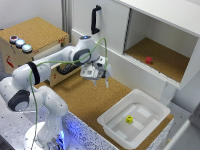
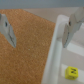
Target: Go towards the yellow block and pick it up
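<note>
Down inside the white tub (image 1: 114, 131), on its pale floor near the middle, sits the yellow block (image 1: 129, 119), tiny and bright with a dark spot on its face. It lies free of the tub's walls as far as the exterior view shows. The gripper (image 1: 100, 81) hangs above the cork tabletop (image 1: 80, 95), off toward the exterior view's left of the tub and well above the block, with its fingers spread apart and nothing between them. The wrist view confirms the spread: one finger (image 2: 8, 31) hangs over the cork, the other over the tub's rim, and the block peeks in at the frame's edge (image 2: 71, 72).

The step in hand is judged to be the approach. Doing it well means carrying the gripper sideways over the rim before descending, so the fingers do not strike the wall. The block should then be centred between the fingers, which should come straight down and close only once both tips flank it. A small red cube (image 1: 148, 60) rests in the shelf opening and should be ignored.
</note>
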Available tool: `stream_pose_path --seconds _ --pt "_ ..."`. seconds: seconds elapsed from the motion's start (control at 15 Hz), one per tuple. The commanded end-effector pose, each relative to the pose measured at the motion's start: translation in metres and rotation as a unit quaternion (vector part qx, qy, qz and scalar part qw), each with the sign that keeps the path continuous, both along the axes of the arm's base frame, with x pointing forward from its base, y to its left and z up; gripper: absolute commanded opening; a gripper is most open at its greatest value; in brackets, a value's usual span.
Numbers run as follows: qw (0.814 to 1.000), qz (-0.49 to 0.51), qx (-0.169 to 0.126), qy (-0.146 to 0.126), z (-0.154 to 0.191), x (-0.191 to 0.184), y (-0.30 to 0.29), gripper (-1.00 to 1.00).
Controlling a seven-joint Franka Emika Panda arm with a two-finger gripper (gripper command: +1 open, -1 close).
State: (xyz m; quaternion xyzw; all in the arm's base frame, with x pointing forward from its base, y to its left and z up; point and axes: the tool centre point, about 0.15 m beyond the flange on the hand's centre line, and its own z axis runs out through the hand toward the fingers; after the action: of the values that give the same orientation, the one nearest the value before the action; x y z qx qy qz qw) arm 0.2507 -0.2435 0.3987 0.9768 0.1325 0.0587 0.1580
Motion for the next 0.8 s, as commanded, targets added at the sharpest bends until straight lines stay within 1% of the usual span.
stream_pose_path --seconds 0.0,0.13,0.4,0.6,0.73 --pt "0.998 0.024 0.048 -0.013 -0.036 -0.011 -0.071 1.00" --pt "0.997 0.035 0.065 -0.011 -0.046 -0.013 -0.086 1.00" --pt "0.996 0.031 0.078 -0.016 -0.060 -0.009 -0.119 1.00" --pt "0.995 0.036 0.088 -0.019 -0.075 0.005 -0.133 1.00" --pt "0.996 0.040 0.084 -0.012 -0.084 0.021 -0.140 1.00"
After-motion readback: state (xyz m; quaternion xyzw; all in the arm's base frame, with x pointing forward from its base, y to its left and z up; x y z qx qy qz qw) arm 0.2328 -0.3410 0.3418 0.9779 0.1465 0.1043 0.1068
